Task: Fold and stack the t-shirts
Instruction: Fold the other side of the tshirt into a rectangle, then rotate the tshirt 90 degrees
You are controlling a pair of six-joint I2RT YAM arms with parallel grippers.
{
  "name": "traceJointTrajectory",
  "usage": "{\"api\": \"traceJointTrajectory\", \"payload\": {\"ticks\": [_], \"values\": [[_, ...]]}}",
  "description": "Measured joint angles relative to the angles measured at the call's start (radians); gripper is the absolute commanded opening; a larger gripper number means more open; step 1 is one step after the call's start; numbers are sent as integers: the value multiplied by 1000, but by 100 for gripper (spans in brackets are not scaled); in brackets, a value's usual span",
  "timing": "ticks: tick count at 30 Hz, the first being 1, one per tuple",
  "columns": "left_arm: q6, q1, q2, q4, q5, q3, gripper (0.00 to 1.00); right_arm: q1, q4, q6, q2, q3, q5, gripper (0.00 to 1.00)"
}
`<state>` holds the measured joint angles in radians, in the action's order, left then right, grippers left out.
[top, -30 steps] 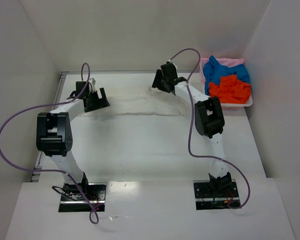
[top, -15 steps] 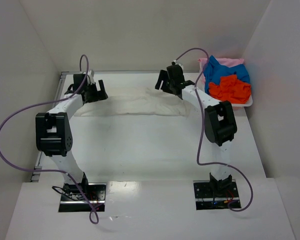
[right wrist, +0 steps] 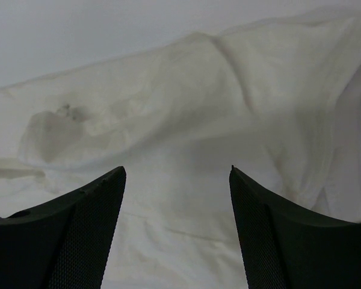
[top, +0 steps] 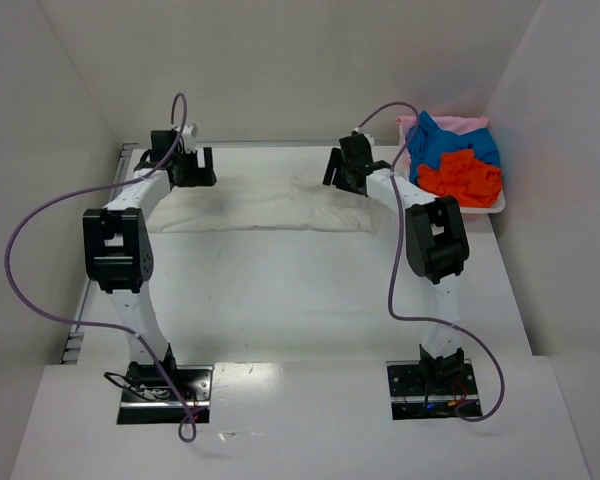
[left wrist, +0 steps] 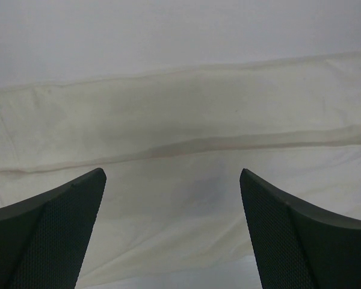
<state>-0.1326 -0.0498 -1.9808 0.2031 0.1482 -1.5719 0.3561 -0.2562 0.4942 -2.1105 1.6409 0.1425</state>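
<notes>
Past the near stretch of the counter (top: 280, 290), the off-white t-shirt (top: 265, 208) lies folded into a long flat band across the far half. The left fingers (left wrist: 48, 235) hang above its left end, spread wide and released, and the right fingers (right wrist: 66, 235) hang above its rumpled right end, also apart and grasping nothing. Farthest back, in the right corner, a shallow white tray (top: 495, 208) holds the blue t-shirt (top: 445, 143), the orange-red t-shirt (top: 462, 180) and the pale pink t-shirt (top: 465, 123) in a crumpled heap.
</notes>
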Motion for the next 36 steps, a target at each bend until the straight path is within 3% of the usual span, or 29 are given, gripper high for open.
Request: {"api": "traceJointTrajectory", "payload": {"ticks": [5,13,19,29,36], "values": [[125,11,-62,60,-7,-2,100,-63,-53,-14,-82,98,-4,72],[393,135,-124,90,-147,-7,100,-76,-52,-13,-50,10,-21,72],[480,197,-158,75,-285,-6,100,-72,-53,-13,1,-28,-32,72],[582,262,-117,25,-381,75,100,-76,-47,-14,139,-65,-33,77],[607,372,-42,220,-380,129,100,-78,-43,-15,153,-100,-44,78]]}}
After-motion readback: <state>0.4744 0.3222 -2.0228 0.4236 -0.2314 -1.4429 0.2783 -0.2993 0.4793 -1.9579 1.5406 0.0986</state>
